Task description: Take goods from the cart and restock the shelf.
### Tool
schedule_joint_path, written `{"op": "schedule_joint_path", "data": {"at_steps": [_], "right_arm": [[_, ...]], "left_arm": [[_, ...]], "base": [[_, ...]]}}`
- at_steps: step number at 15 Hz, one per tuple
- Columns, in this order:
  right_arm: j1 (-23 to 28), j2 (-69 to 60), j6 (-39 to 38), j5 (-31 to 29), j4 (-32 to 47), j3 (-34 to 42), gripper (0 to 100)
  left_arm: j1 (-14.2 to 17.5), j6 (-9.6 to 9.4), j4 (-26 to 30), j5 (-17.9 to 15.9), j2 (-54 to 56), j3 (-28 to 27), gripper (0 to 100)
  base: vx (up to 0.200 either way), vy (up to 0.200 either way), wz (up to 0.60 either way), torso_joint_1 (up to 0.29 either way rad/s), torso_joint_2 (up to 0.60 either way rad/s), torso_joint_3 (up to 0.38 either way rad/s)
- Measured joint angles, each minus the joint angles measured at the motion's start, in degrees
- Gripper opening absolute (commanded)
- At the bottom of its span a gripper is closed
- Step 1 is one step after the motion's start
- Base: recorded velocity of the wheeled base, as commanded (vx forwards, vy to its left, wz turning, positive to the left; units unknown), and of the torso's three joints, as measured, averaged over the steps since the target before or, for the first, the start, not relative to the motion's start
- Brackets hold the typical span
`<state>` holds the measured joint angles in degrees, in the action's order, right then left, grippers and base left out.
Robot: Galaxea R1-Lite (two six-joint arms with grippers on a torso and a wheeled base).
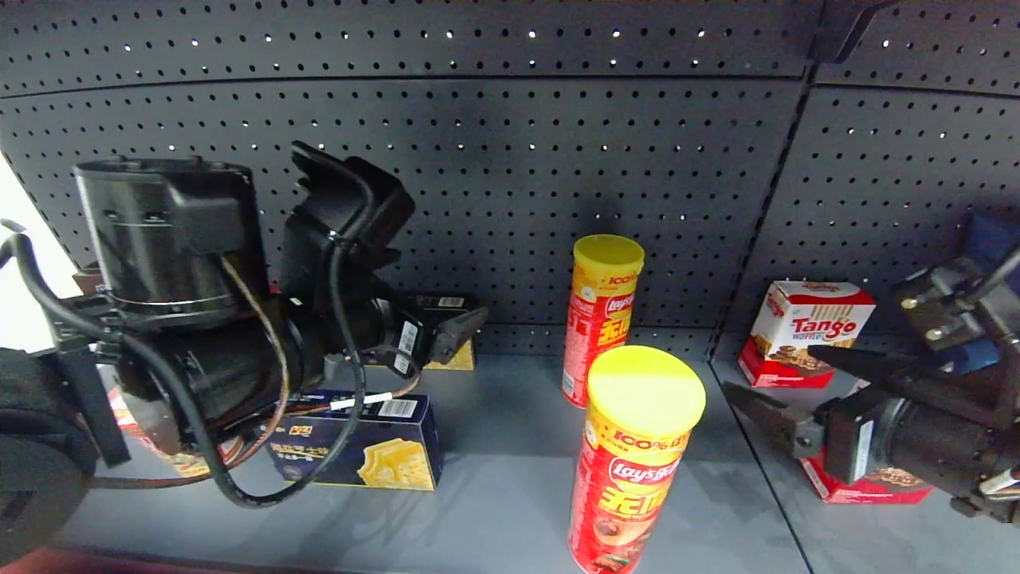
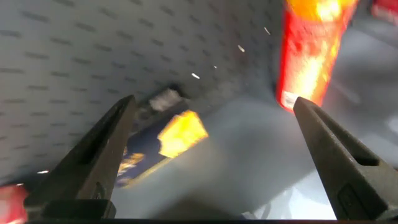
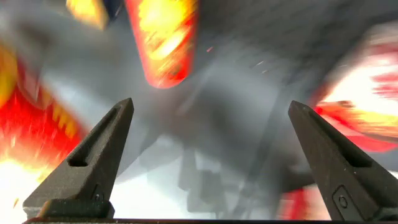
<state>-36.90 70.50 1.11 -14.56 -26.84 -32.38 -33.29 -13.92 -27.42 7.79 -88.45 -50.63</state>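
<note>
Grey shelf [image 1: 494, 510] with a black pegboard back [image 1: 510, 159]. Far left: left arm lies low over the shelf. Left gripper [image 2: 212, 102] is spread wide with nothing between its fingers. Red noodle cup sits partly hidden under that arm. Dark blue cracker box [image 1: 382, 450] lies flat on the shelf just below the arm, with cables hanging in front of it. Small box [image 1: 456, 357] with a yellow face stands at the pegboard, right by the left gripper's tip. In the left wrist view it lies ahead, nearer one finger, not touched.

Middle: two red chip cans with yellow lids, both upright. Rear can [image 1: 599, 323] stands near the pegboard and front can [image 1: 633, 470] nearer the shelf edge, close together but apart. Both are well to the right of the left gripper and to the left of the right one.

Right: white-and-red wafer box [image 1: 805, 327] stands at the back. Right gripper [image 1: 789, 389] hovers in front of it, fingers parted wide and empty, pointing toward the front can with a gap between them. Second white-and-red wafer box [image 1: 865, 488] stands on the shelf behind the right gripper. Right wrist view has bare shelf between the fingers.
</note>
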Motion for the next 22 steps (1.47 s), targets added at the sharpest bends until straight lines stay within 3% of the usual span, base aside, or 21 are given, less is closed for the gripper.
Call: {"op": "schedule_joint_path", "data": {"at_steps": [4, 8, 12, 15, 18, 21, 22], "right_arm": [[12.09, -10.78, 0.04, 0.38, 0.07, 4.13, 100], [20.75, -19.46, 0.06, 1.43, 0.13, 9.64, 100], [27.98, -27.64, 0.0, 1.4, 0.4, 18.99, 100], [31.12, -34.28, 0.09, -1.84, 2.41, 26.95, 100], [34.67, -40.52, 0.09, -4.92, 6.24, 31.2, 100], [37.89, -48.12, 0.11, -4.84, 16.18, 31.96, 100], [38.91, -51.7, 0.12, -4.19, 20.53, 31.89, 100]], "left_arm": [[7.47, -0.11, -0.2, 0.12, 9.13, 7.06, 100], [12.32, -1.24, 0.1, 2.36, 19.8, 15.87, 100], [21.5, -1.57, 1.34, 4.69, 30.85, 26.38, 100], [30.71, -1.34, 7.52, 6.08, 40.5, 33.62, 100], [37.51, 0.46, 10.92, 6.55, 49.9, 40.94, 100], [39.0, 2.38, 12.14, 6.57, 58.39, 46.97, 100], [39.16, 2.77, 14.86, 6.57, 61.54, 48.32, 100]], "base": [[0.0, 0.0, 0.0, 0.0, 0.0, 0.0], [0.0, 0.0, 0.0, 0.0, 0.0, 0.0], [0.0, 0.0, 0.0, 0.0, 0.0, 0.0], [0.0, 0.0, 0.0, 0.0, 0.0, 0.0], [0.0, 0.0, 0.0, 0.0, 0.0, 0.0], [0.0, 0.0, 0.0, 0.0, 0.0, 0.0], [0.0, 0.0, 0.0, 0.0, 0.0, 0.0]]}}
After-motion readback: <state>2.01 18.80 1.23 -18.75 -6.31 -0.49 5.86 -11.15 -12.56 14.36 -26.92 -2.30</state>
